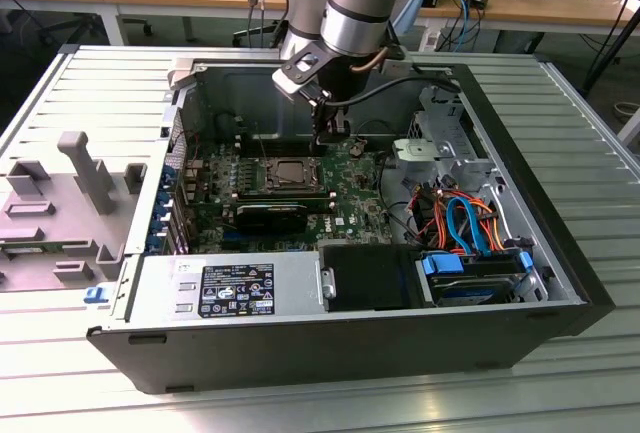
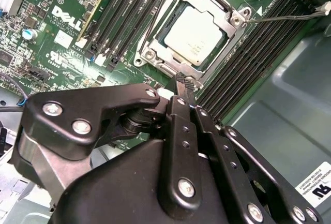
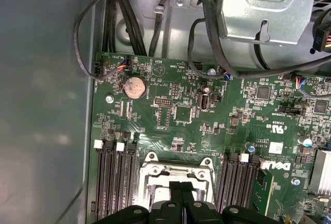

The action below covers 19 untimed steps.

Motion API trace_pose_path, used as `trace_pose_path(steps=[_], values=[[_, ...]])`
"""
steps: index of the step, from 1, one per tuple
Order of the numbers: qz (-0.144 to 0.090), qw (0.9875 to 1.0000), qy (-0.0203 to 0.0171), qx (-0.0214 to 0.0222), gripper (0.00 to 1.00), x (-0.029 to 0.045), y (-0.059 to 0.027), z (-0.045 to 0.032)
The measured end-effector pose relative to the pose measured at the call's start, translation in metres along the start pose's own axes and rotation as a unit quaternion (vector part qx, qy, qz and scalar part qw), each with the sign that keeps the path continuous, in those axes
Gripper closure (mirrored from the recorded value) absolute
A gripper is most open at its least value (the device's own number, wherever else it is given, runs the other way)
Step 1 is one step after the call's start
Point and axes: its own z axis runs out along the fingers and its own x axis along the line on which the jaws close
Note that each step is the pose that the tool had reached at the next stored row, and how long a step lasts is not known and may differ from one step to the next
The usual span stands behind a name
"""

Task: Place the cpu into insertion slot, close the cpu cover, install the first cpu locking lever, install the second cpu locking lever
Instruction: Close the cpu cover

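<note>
The cpu [image 2: 194, 32] lies flat in the insertion slot [image 2: 155, 53] on the green board, its silver top showing. The cpu cover [image 2: 227, 19], a silver frame, lies down around it. A thin metal rod [image 2: 279, 17] sticks out from one corner of the socket. My gripper [image 2: 183, 83] is shut with nothing between its fingers, its tips just off one edge of the socket. In the exterior view the gripper [image 1: 330, 143] hangs inside the case just behind and to the right of the socket [image 1: 295, 175]. The first wrist view has the fingertips [image 3: 173, 193] over the socket frame [image 3: 176, 175].
Long black memory slots [image 2: 129, 17] flank the socket on both sides. A black block [image 1: 272, 215] sits in front of it. A power supply [image 1: 230, 288] fills the case's front, orange and blue cables [image 1: 460, 218] and a drive [image 1: 475, 278] the right. Case walls [image 1: 520, 153] enclose everything.
</note>
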Motion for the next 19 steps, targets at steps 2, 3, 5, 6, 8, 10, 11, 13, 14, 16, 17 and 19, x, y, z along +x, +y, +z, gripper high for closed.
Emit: trace_pose_path(steps=[2, 3, 5, 6, 8, 10, 11, 13, 14, 16, 17, 19], values=[[0.000, 1.0000, 0.0000, 0.0000, 0.89, 0.0002, -0.0016, 0.0003], [0.000, 1.0000, 0.0000, 0.0000, 0.89, 0.0003, -0.0024, 0.0005], [0.000, 1.0000, 0.0000, 0.0000, 0.89, 0.0004, -0.0032, 0.0006], [0.000, 1.0000, 0.0000, 0.0000, 0.89, 0.0004, -0.0036, 0.0007], [0.000, 1.0000, 0.0000, 0.0000, 0.89, 0.0005, -0.0042, 0.0008], [0.000, 1.0000, 0.0000, 0.0000, 0.89, 0.0005, -0.0047, 0.0009], [0.000, 1.0000, 0.0000, 0.0000, 0.89, 0.0006, -0.0052, 0.0010], [0.000, 1.0000, 0.0000, 0.0000, 0.89, 0.0007, -0.0058, 0.0012], [0.000, 1.0000, 0.0000, 0.0000, 0.89, 0.0007, -0.0063, 0.0013], [0.000, 1.0000, 0.0000, 0.0000, 0.89, 0.0008, -0.0069, 0.0014], [0.000, 1.0000, 0.0000, 0.0000, 0.89, 0.0008, -0.0073, 0.0015], [0.000, 1.0000, 0.0000, 0.0000, 0.89, 0.0009, -0.0078, 0.0016]])
